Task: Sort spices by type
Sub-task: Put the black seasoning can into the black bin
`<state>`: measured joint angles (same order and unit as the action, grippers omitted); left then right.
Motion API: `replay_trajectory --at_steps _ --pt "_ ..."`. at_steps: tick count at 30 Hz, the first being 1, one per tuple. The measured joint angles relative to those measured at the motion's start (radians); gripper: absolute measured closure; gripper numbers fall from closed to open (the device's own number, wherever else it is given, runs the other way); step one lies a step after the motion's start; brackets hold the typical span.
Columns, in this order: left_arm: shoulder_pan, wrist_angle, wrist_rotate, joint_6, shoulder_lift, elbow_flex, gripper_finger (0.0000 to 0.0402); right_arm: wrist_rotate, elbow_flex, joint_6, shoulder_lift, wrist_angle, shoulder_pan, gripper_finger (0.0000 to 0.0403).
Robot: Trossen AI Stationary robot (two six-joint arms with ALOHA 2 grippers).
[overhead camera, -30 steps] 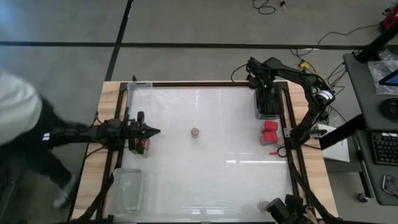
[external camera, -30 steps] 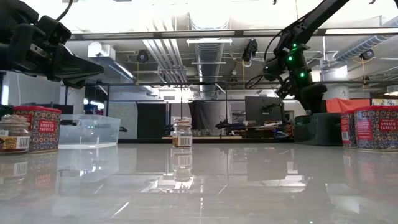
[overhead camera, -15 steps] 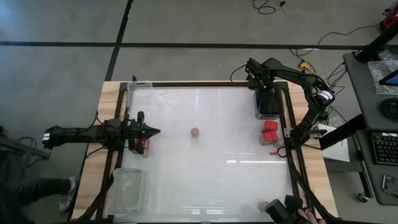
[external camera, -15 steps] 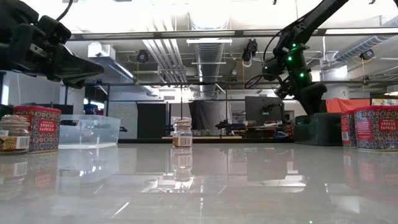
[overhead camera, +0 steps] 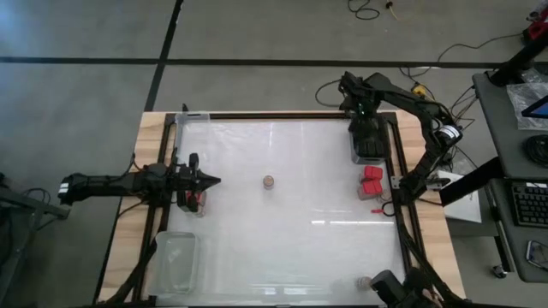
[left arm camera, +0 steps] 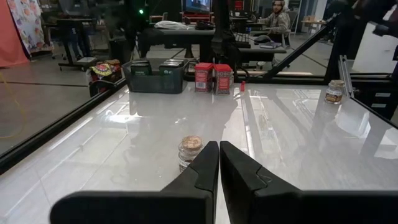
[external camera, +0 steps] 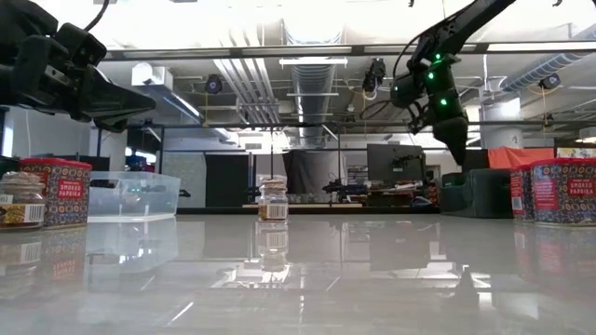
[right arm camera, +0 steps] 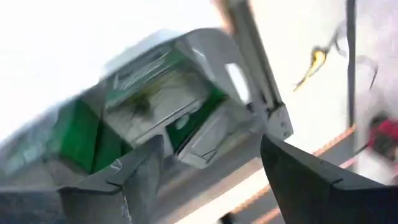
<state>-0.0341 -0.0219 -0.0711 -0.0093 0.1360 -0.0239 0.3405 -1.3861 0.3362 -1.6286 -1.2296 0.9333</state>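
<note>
Overhead, the right claw (overhead camera: pixel 366 137) hangs wide above the black boxes (overhead camera: pixel 369 147), upper right; the left claw (overhead camera: pixel 208 181) – closed, empty – waits mid-left, facing the tan-topped jar (overhead camera: pixel 269 181) at bench centre.

Dark jointed arms, green indicator lights

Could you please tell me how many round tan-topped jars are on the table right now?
3: one jar mid-table, one at the left edge beside a red tin, one at the table's near right corner. Others may be hidden.
</note>
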Motion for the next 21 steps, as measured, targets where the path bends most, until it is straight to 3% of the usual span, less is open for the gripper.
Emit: replay_trajectory --at_steps 5,10,21 --pt "0.000 0.000 0.000 0.000 0.000 0.000 0.0401 -0.002 -0.016 -0.343 0.000 -0.019 0.028 0.0159" --pt "0.000 0.000 0.000 0.000 0.000 0.000 0.0401 0.002 -0.008 -0.486 -0.012 -0.023 0.050 0.0203" --pt "0.000 0.000 0.000 0.000 0.000 0.000 0.0401 0.026 -0.009 -0.598 -0.026 -0.018 0.062 0.0383"
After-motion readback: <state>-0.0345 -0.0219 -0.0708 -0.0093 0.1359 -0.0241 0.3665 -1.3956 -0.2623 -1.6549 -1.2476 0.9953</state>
